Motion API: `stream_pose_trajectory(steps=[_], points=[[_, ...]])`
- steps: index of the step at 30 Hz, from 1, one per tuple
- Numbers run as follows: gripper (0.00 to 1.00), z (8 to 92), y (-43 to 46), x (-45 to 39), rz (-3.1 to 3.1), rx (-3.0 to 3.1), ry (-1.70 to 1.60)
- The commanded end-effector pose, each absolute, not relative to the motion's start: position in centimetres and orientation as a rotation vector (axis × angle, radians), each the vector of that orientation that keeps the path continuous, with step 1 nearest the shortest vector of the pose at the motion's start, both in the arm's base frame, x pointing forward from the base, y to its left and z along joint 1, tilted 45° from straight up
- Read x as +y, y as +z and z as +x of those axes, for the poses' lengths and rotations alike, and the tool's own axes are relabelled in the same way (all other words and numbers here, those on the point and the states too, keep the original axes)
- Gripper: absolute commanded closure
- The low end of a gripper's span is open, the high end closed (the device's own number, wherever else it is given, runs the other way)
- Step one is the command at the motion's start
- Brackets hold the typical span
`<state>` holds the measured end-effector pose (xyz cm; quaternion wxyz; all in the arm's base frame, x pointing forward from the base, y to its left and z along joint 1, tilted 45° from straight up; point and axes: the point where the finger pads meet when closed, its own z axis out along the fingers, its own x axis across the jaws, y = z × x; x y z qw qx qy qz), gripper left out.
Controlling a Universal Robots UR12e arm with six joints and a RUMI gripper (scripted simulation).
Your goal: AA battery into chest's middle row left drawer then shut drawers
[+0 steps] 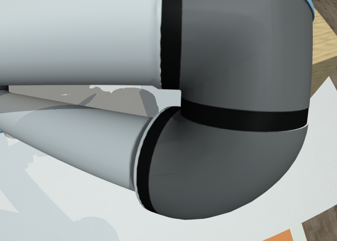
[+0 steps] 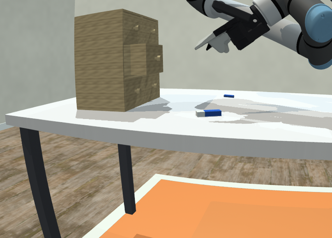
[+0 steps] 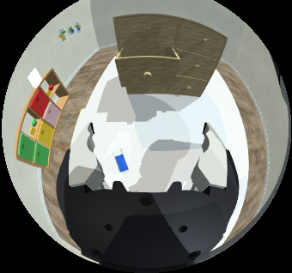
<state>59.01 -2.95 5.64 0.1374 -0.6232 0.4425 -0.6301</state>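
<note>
The wooden chest stands upright on the table. Its left middle-row drawer is pulled partly out, and the other drawers look shut. The blue AA battery lies on the table, well out from the chest front; I cannot make it out in the wrist view. My gripper is open and empty, high above the table. It is tilted with its fingers pointing down toward the chest, clear of the open drawer. The arm hides most of the top view.
A blue and white eraser lies on the table in front of the chest, nearer the exterior camera than the battery. A shelf with coloured boxes stands beyond the table. An orange mat lies on the floor.
</note>
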Motion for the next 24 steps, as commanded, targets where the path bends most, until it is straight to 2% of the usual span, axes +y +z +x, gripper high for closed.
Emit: stream_pose_trajectory(steps=[1, 24], points=[[0.00, 60.19, 6.30, -2.71, -1.734, 1.123, -1.836], [0.00, 60.95, 5.83, -3.28, -1.676, 1.005, -1.861]])
